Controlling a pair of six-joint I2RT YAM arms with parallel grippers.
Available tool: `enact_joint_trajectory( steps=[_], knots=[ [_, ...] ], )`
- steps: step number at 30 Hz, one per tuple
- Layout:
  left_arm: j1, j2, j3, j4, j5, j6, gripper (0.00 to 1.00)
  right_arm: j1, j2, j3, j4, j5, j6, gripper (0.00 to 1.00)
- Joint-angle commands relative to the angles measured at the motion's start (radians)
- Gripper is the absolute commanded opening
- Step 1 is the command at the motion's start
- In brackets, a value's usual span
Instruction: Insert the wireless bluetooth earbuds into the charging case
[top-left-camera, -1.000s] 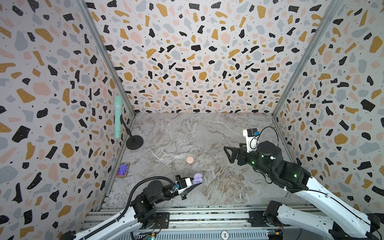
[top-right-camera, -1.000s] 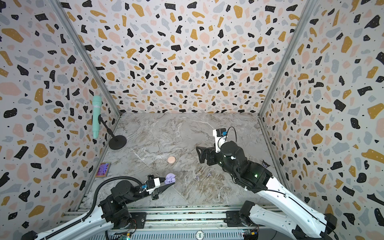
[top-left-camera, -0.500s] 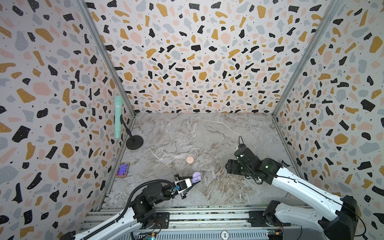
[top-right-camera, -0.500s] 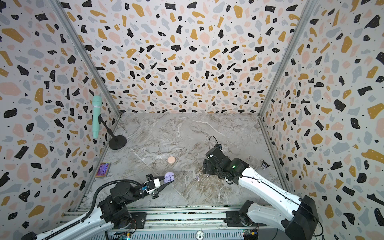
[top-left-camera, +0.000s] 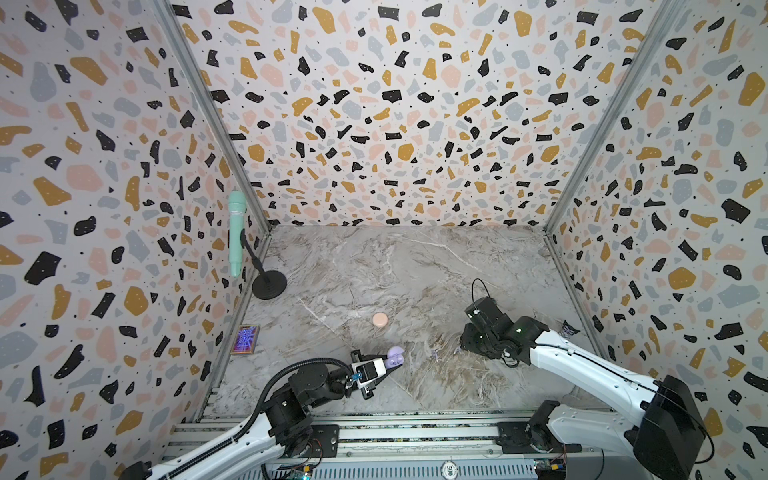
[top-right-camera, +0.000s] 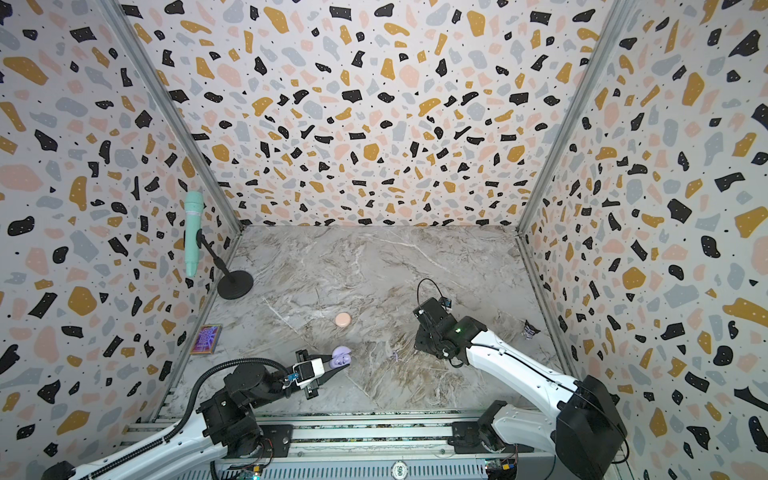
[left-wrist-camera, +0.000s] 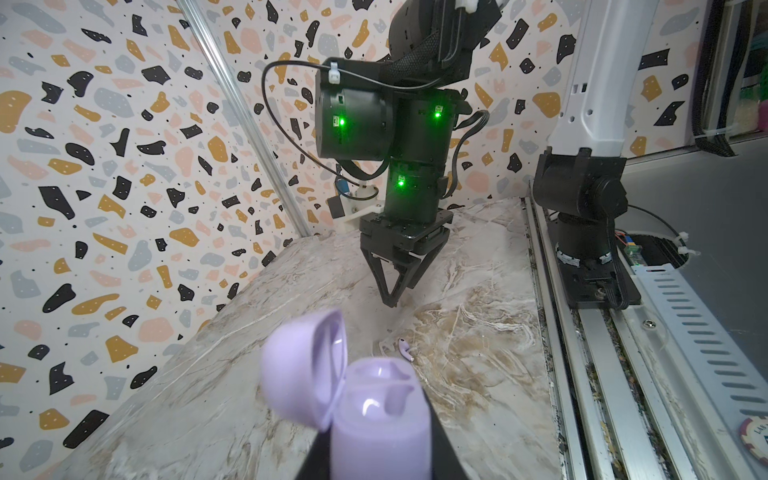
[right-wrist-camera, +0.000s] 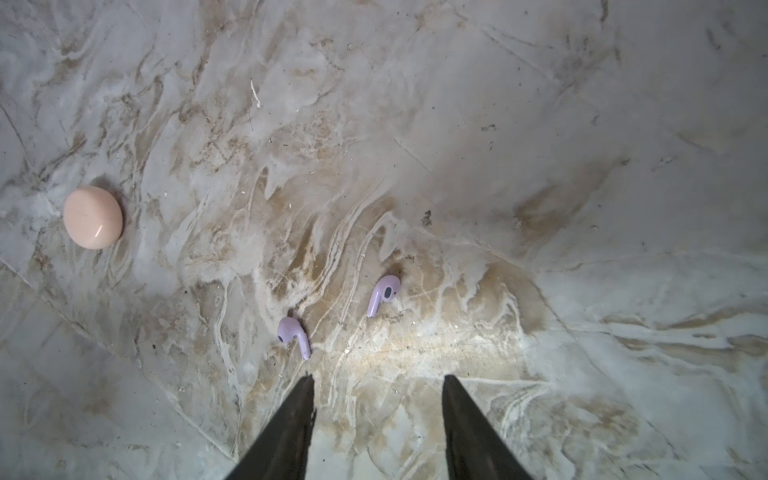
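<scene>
Your left claw (top-left-camera: 385, 367) is clamped on the open lavender case (left-wrist-camera: 380, 428) at near centre, while your right claw (right-wrist-camera: 376, 379) hangs to its right, jaws apart and empty, low over the table (top-left-camera: 374, 266), with two lavender buds (right-wrist-camera: 383, 294) (right-wrist-camera: 293, 335) lying loose between them.
</scene>
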Motion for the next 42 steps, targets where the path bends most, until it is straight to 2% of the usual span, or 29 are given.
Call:
enact_joint_trajectory(
  steps=[1, 7, 18, 42],
  knots=[
    [-0.006, -0.003, 0.027, 0.041, 0.013, 0.012, 0.0, -0.005, 0.047, 0.02, 0.024, -0.006, 0.035, 0.49],
    [-0.007, -0.004, 0.026, 0.04, 0.011, 0.014, 0.0, -0.009, 0.159, 0.036, 0.038, -0.011, 0.025, 0.4],
    [-0.007, -0.001, 0.026, 0.041, 0.018, 0.014, 0.0, -0.038, 0.195, 0.007, 0.087, -0.02, -0.007, 0.29],
    [-0.008, -0.002, 0.026, 0.032, 0.013, 0.023, 0.0, -0.065, 0.261, -0.007, 0.131, -0.036, -0.065, 0.23]
  ],
)
